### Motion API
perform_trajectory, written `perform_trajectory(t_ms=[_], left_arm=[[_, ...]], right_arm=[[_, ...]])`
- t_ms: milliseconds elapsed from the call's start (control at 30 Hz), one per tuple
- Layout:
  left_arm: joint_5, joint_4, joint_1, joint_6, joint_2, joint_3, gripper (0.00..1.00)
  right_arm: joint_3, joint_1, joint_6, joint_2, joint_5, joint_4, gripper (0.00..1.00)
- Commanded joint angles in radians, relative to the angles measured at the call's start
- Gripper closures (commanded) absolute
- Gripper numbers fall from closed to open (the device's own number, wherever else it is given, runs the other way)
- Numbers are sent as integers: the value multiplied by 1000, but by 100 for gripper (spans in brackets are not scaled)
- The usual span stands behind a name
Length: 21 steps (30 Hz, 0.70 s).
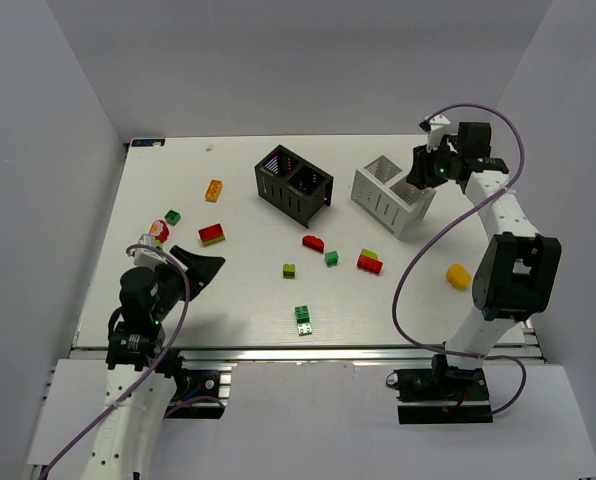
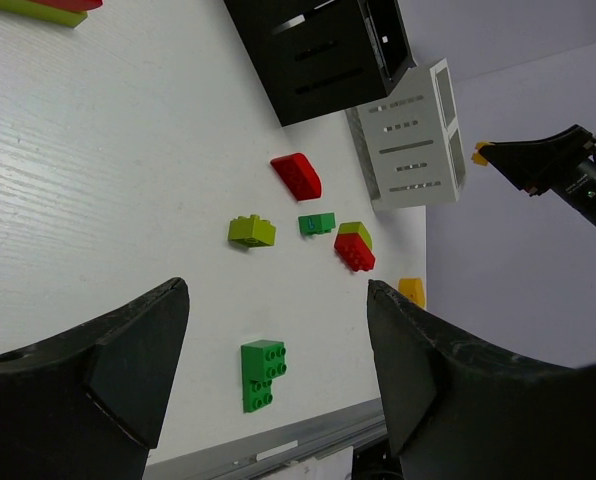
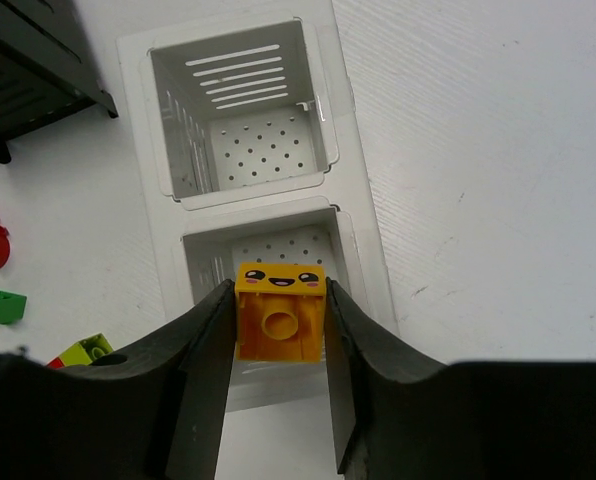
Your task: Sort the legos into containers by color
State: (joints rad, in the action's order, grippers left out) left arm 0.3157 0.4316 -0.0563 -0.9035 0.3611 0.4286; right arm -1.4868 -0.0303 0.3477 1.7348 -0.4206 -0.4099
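Legos, nearest: a dark green brick [image 1: 304, 318] lies alone on the table [image 1: 248, 300], closest to the arm bases.
Left end effector [image 2: 276, 290]: jaws wide apart and holding nothing, raised over the near-left part of the table.
Legos, mid-table: a lime brick [image 1: 290, 269], a small green brick [image 1: 331, 258], a red-and-lime stack [image 1: 369, 262] and a rounded red brick [image 1: 313, 242] lie near one another, none touching. A yellow brick [image 1: 459, 276] sits well apart at the right.
Legos, left side: a red-over-lime stack [image 1: 211, 234], a small green piece [image 1: 172, 216] and an orange brick [image 1: 214, 190] are loose further back.
Containers: the black bin [image 1: 293, 182] and the white bin [image 1: 390, 195] stand side by side toward the far edge. The white bin's far compartment looks empty. I cannot tell what the black bin holds.
Right end effector [image 3: 278, 295]: clamped on an orange smiley-face brick [image 3: 278, 320], raised above the white bin, over the compartment nearer its camera.
Step in hand: delivering the orange brick, release not yet made, and most bricks are unsorted.
Next move: probably centre the brick inside that compartment's walls, clear of the divider, then part the jaws.
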Motion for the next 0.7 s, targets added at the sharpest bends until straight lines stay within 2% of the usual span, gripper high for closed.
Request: perform_trajectory(t_ms=[0, 200, 400, 467, 600, 633, 667], left_arm=[[8, -27, 0, 2, 7, 1, 19], [0, -24, 1, 9, 21, 4, 19], [-76, 59, 0, 47, 65, 59, 19], [-121, 103, 0, 78, 102, 109, 19], [-251, 221, 0, 123, 185, 212, 24], [-271, 237, 0, 132, 206, 232, 28], [-292, 249, 0, 153, 252, 278, 39]], right_arm=[[-18, 0, 11, 17, 12, 14, 57], [-15, 0, 22, 20, 19, 11, 39], [-52, 0, 39, -29, -59, -30, 35], [-70, 0, 132, -81, -130, -91, 35], [-8, 0, 351, -208, -427, -202, 37], [22, 0, 393, -237, -476, -213, 38], [92, 0, 480, -298, -518, -230, 40]])
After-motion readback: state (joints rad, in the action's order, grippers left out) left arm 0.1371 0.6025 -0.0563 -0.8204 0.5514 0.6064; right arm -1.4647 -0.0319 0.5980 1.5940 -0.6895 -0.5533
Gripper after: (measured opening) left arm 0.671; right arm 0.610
